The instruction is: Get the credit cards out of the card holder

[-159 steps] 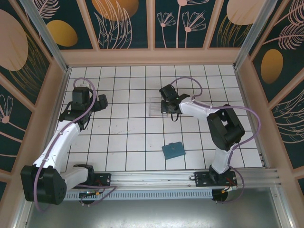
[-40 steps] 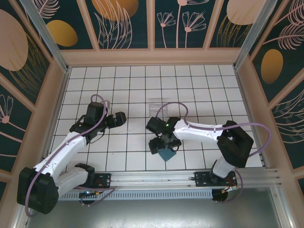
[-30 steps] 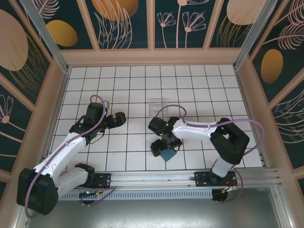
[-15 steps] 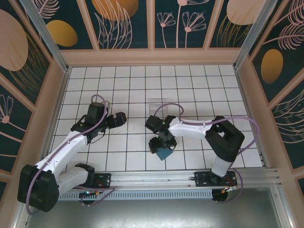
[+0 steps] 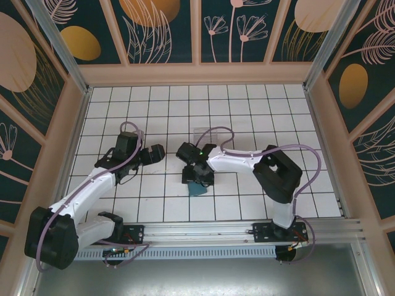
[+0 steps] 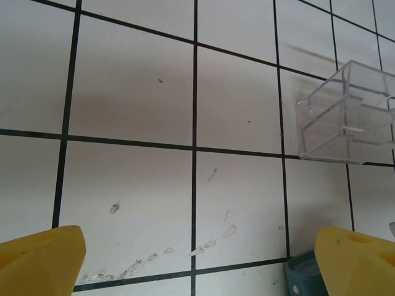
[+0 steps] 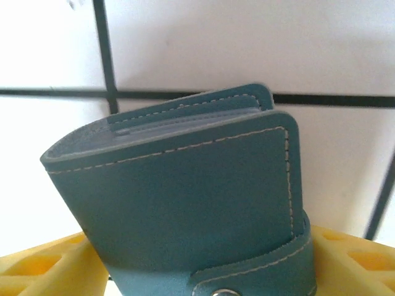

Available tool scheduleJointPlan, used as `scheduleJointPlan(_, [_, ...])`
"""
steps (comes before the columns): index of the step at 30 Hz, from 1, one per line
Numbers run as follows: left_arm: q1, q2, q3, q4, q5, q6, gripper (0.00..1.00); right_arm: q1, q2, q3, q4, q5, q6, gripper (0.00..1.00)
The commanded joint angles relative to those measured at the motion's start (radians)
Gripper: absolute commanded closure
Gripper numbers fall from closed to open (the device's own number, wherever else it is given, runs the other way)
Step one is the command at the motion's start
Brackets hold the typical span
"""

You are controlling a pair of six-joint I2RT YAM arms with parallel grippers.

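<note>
Here, teal card holder (image 7: 185, 203), in right pincer (image 7: 200, 271)

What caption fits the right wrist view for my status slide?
Right gripper pinching a folded teal-blue stitched card holder between its yellow fingers, white black-gridded table behind.

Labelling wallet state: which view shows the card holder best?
Right wrist: card holder close up, folded, snap strap visible, between yellow fingers. Top external: small teal patch partly under the right gripper. Left wrist: a corner at the bottom edge.
</note>
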Motion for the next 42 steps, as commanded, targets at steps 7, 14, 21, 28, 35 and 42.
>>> scheduleJointPlan(7, [-0.007, 0.023, 0.013, 0.019, 0.034, -0.010, 0.05, -0.019, 0.030, 0.092, -0.029, 0.045, 0.089, 0.13])
scheduleJointPlan(14, [-0.010, 0.030, 0.014, 0.014, 0.088, -0.042, 0.10, -0.058, -0.083, 0.051, -0.034, 0.026, -0.033, 0.11])
scheduleJointPlan(21, [-0.110, 0.077, -0.001, 0.051, 0.109, -0.114, 0.24, -0.142, -0.228, -0.118, 0.079, -0.037, -0.346, 0.19])
scheduleJointPlan(28, [-0.242, 0.183, -0.026, 0.171, 0.158, -0.222, 0.41, -0.186, -0.291, -0.225, 0.156, -0.060, -0.593, 0.35])
scheduleJointPlan(35, [-0.310, 0.315, -0.017, 0.227, 0.164, -0.259, 0.55, -0.193, -0.367, -0.313, 0.251, -0.050, -0.890, 0.47])
scheduleJointPlan(42, [-0.321, 0.398, 0.024, 0.235, 0.160, -0.231, 0.64, -0.192, -0.411, -0.353, 0.291, -0.109, -1.223, 0.52])
